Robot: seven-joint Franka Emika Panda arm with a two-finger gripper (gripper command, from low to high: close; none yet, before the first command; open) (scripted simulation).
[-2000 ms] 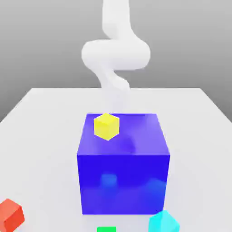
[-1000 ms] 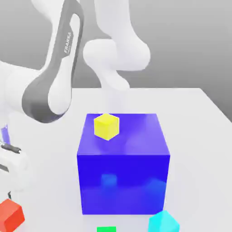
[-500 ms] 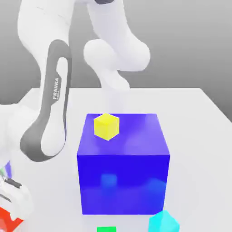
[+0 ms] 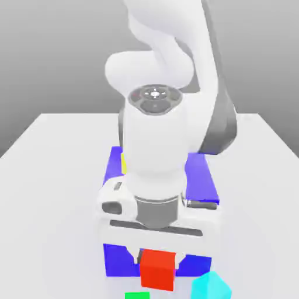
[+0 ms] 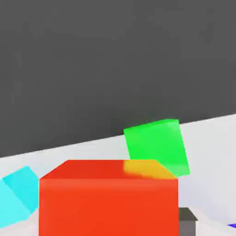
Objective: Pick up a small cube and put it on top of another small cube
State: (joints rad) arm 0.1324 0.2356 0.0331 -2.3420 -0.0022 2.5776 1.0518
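Observation:
The small cube (image 4: 157,270) is red-orange and hangs under the white hand, in front of the big blue cube (image 4: 201,182). My gripper (image 4: 157,264) is shut on the small cube, with a dark finger (image 4: 139,257) showing beside it. In the hand view the small cube (image 5: 108,203) sits close up between the jaws. A small yellow cube (image 4: 123,163) lies on top of the blue cube, mostly hidden behind my arm.
A small cyan cube (image 4: 210,287) lies by the blue cube's near corner on the exterior view's right, also seen as the cyan cube (image 5: 16,196). A small green cube (image 4: 137,295) sits at the near table edge, the same green cube (image 5: 156,146). The white table (image 4: 47,152) surrounds them.
The gripper has closed on the small cube at the exterior view's lower left. The arm has swung to the middle, carrying the cube in front of the blue cube.

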